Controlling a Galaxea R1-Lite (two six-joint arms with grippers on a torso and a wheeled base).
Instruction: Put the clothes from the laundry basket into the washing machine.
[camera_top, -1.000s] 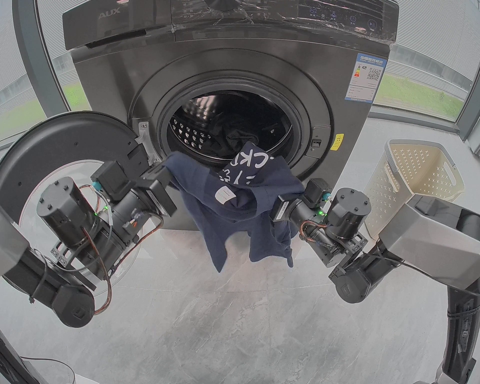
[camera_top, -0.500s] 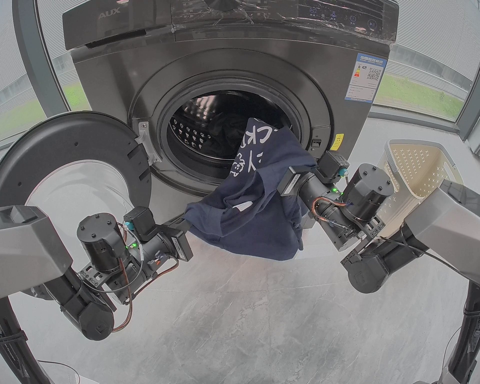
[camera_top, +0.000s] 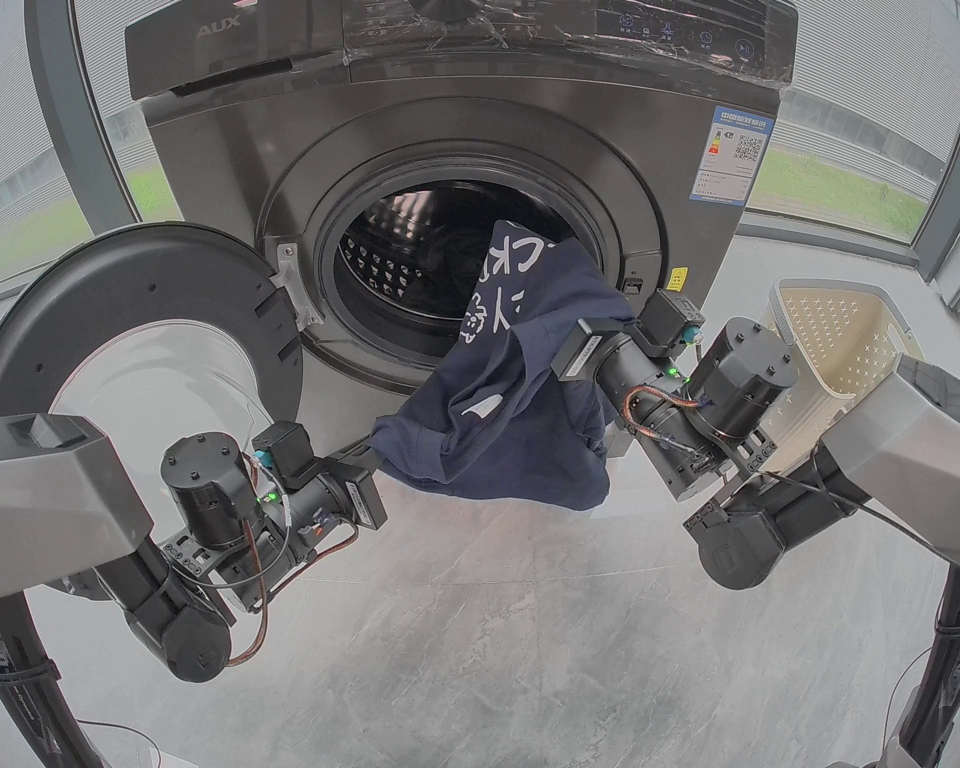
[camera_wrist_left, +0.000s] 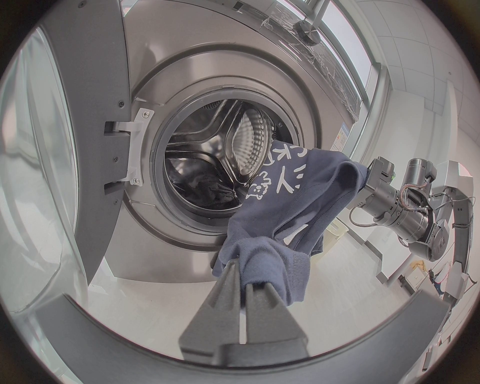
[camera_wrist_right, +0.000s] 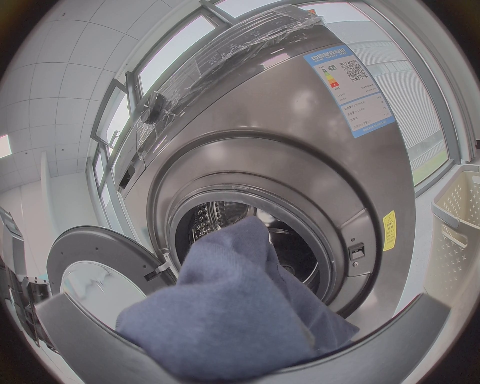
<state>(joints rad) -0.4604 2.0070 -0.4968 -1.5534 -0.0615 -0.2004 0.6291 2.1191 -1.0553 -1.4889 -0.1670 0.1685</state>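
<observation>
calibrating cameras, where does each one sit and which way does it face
Head view: on the head, looking forward and down at the washing machine; both arms show, left gripper and right gripper at the navy garment.
Left wrist view: low on the left wrist, looking up into the drum past its own fingers pinching the garment; right gripper farther off.
Right wrist view: on the right wrist, facing the drum, garment draped before it.
Both wrist views share garment and drum.

The left arm sits low with its elbow bent and its wrist reaching forward. The left gripper (camera_wrist_left: 244, 285) is pinched tight on a fold of the navy garment (camera_top: 520, 400). The right arm is held higher, forearm angled inward. The right gripper (camera_top: 578, 352) is draped in the same cloth and seems to be carrying it.
</observation>
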